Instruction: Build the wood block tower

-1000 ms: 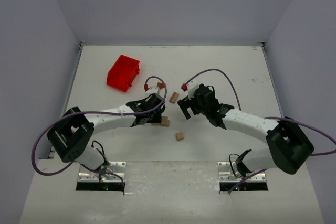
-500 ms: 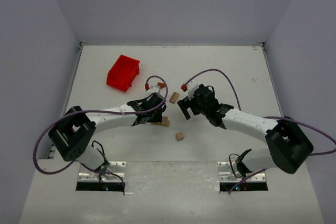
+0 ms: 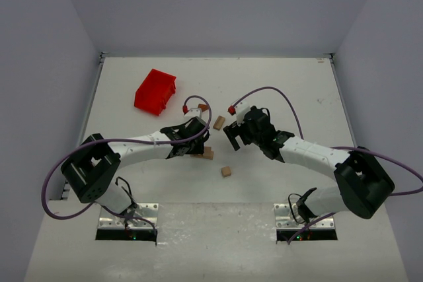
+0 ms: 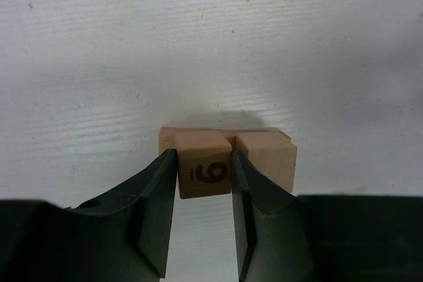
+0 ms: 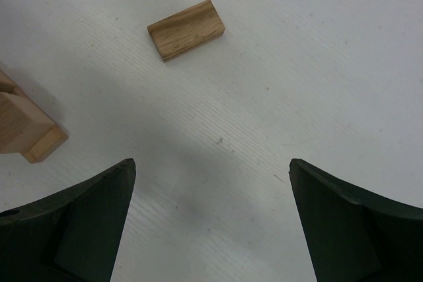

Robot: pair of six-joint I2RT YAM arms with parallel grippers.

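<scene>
A red plastic bin (image 3: pixel 156 92) sits on the far left part of the table, turned askew to the table's edges and well apart from everything else on it. The table (image 3: pixel 284 84) is white, and up close its surface shows a fine, streaky grain with small dark specks. Plain pale grey walls (image 3: pixel 218 4) enclose it on the left, far and right sides.

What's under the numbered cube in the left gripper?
A pale slab; only part of it shows past the numbered cube held by the left gripper. Whether they touch is covered.
</scene>
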